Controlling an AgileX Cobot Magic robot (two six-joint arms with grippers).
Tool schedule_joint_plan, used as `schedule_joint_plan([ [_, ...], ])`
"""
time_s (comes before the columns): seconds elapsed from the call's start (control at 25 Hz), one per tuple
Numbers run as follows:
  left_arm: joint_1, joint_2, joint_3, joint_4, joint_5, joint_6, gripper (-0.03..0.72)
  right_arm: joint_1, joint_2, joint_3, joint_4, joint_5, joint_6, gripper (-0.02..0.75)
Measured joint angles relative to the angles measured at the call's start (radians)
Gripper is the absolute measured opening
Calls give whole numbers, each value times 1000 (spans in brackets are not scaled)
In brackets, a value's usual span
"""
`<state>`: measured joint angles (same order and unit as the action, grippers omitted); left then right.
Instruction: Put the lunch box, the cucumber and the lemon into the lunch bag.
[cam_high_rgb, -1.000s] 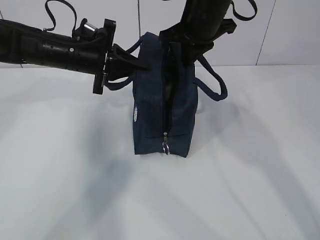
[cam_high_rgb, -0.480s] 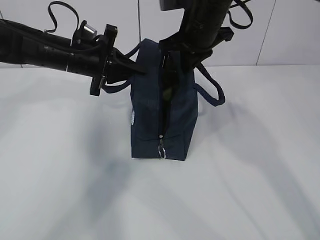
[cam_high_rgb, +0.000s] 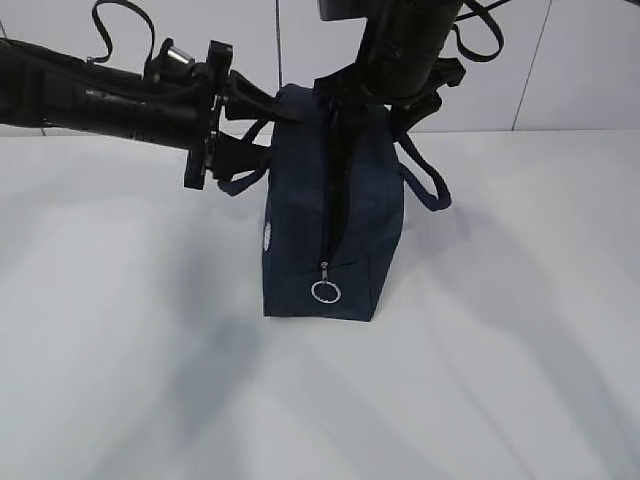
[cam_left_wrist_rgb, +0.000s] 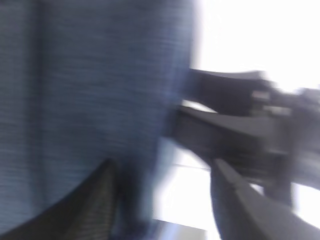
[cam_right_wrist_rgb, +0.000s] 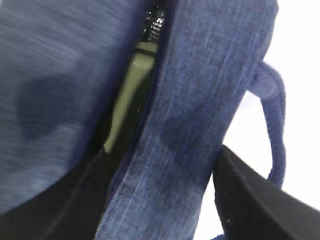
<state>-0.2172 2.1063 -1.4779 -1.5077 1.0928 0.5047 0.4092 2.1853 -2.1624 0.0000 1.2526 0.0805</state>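
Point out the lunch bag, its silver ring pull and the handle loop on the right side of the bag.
lunch bag (cam_high_rgb: 295, 225): exterior view, on the navy side panel left of the zipper.
silver ring pull (cam_high_rgb: 324, 291): exterior view, on the ring's rim below the zipper slider.
handle loop (cam_high_rgb: 432, 187): exterior view, on the padded strap's outer bend.

You have the lunch bag (cam_high_rgb: 335, 235) standing on the table (cam_high_rgb: 120, 380), near its back edge, just before the wall (cam_high_rgb: 590, 60). Inside the bag's slit sits the lunch box (cam_right_wrist_rgb: 125, 100). The left arm (cam_high_rgb: 90, 95) reaches in from the left, the right arm (cam_high_rgb: 405, 40) from above.
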Motion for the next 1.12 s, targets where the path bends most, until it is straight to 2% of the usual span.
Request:
schedule_joint_plan([
  [0.16, 22, 0, 0, -96, 62, -1, 438, 0, -26, 0, 0, 0, -13, 491],
  [0.28, 55, 0, 0, -118, 71, -2, 440, 0, -65, 0, -9, 0, -31, 491],
  [0.56, 110, -19, 0, -110, 71, -2, 436, 0, -127, 0, -42, 0, -38, 491],
  [0.68, 118, -55, 0, -81, 71, -3, 404, 0, -148, 0, -37, 2, -41, 491],
  [0.76, 120, -85, 0, -30, 73, -3, 377, 0, -179, 0, -29, 2, -41, 491],
  [0.92, 129, -151, 0, 160, 82, -3, 359, 0, -268, 0, -26, 3, -81, 491],
  [1.12, 129, -233, 0, 470, 98, -74, 333, 0, -359, 0, -26, 6, -137, 491],
])
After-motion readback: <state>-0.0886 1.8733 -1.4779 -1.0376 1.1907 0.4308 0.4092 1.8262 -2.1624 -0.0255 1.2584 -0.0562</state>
